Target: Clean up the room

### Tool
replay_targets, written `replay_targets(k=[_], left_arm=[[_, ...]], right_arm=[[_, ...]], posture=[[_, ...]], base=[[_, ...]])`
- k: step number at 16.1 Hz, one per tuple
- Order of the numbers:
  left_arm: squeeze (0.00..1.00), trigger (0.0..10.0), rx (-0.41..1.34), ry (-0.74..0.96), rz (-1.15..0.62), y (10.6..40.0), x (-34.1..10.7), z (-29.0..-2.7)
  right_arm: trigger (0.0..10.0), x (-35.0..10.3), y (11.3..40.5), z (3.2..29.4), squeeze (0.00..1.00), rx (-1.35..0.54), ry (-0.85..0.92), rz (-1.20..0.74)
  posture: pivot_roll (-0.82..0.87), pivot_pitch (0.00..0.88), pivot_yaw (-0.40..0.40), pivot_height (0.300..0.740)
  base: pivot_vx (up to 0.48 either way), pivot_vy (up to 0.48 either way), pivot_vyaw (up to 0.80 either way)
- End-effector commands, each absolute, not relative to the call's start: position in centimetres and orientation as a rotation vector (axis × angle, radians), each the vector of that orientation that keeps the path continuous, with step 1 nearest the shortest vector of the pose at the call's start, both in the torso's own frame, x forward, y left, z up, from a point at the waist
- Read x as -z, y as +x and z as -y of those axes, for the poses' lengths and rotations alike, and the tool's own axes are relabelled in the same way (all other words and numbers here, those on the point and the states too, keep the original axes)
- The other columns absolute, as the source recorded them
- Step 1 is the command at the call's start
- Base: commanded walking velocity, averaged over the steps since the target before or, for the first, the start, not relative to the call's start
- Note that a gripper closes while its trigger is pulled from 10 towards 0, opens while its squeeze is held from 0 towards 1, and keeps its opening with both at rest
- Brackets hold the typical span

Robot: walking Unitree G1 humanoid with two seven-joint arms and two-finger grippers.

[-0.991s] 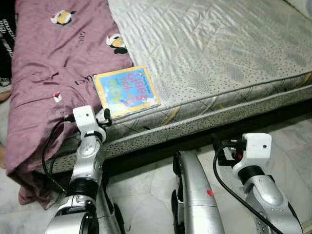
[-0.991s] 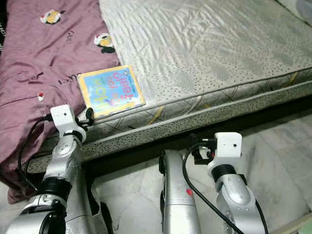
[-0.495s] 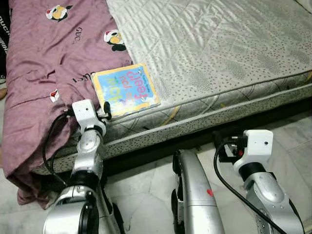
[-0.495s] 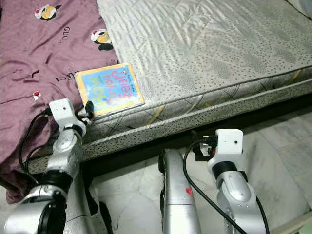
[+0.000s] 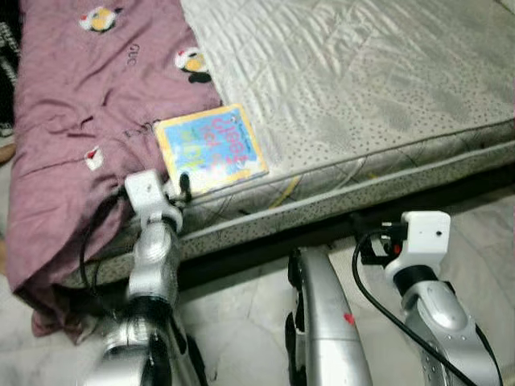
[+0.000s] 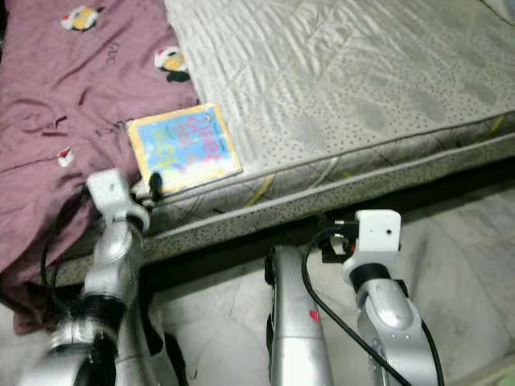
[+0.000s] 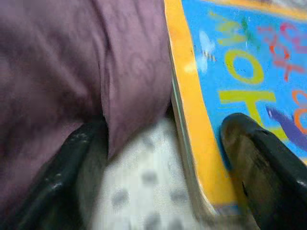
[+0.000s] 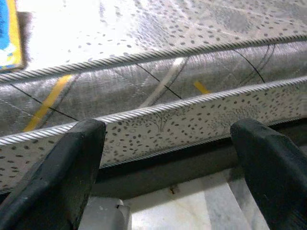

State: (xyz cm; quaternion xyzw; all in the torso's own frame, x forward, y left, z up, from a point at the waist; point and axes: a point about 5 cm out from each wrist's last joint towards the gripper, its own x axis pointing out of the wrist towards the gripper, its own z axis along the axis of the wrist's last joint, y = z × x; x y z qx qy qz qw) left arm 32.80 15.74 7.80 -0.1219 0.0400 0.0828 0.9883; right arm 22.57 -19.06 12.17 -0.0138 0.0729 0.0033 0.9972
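The left claw [image 7: 158, 158], fingers apart, straddles the book's [image 5: 211, 148] near corner on the bed [image 5: 386, 96]; the right claw [image 8: 168, 158], open, hangs farther off.

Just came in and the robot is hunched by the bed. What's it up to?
It is going for the book lying on the mattress near its edge, beside the purple blanket. The left gripper is open at the book's near corner, one finger on the cover and the other by the blanket; the book is not lifted yet. The right gripper is open, low in front of the mattress side, holding nothing.
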Motion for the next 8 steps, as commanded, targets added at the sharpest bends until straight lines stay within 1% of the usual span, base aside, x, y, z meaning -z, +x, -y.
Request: replay_targets(k=[1,3,4,6,7,8], left_arm=[[0.00,10.0,-0.187,-0.233,-0.096,31.8,-7.7,-15.8],[0.00,10.0,-0.228,-0.223,-0.061,30.0,-8.4,-16.6],[0.00,10.0,-0.240,-0.223,-0.065,29.6,-8.6,-16.9],[0.00,10.0,-0.211,-0.199,-0.082,29.6,-8.8,-17.0],[0.00,10.0,-0.157,-0.163,-0.084,30.0,-9.2,-16.7],[0.00,10.0,-0.129,-0.166,-0.091,30.1,-9.4,-16.3]], right_arm=[[10.0,-12.0,22.5,19.3,0.00,-0.003,-0.030,-0.153],[10.0,-11.9,22.6,19.3,0.00,-0.006,-0.027,-0.155],[10.0,-11.8,22.7,19.4,0.00,-0.007,-0.027,-0.156],[10.0,-11.7,22.9,19.3,0.00,-0.009,-0.027,-0.156],[10.0,-11.7,23.1,19.3,0.00,-0.010,-0.027,-0.155],[10.0,-11.8,23.1,19.3,0.00,-0.008,-0.029,-0.150]], posture=[[-0.26,0.175,0.005,0.468],[-0.25,0.172,0.007,0.468],[-0.24,0.168,0.006,0.468],[-0.24,0.165,0.006,0.468],[-0.24,0.160,0.006,0.468],[-0.25,0.157,0.010,0.468]], base=[[0.000,0.000,0.00],[0.000,0.000,0.00],[0.000,0.000,0.00],[0.000,0.000,0.00],[0.000,0.000,0.00],[0.000,0.000,0.00]])
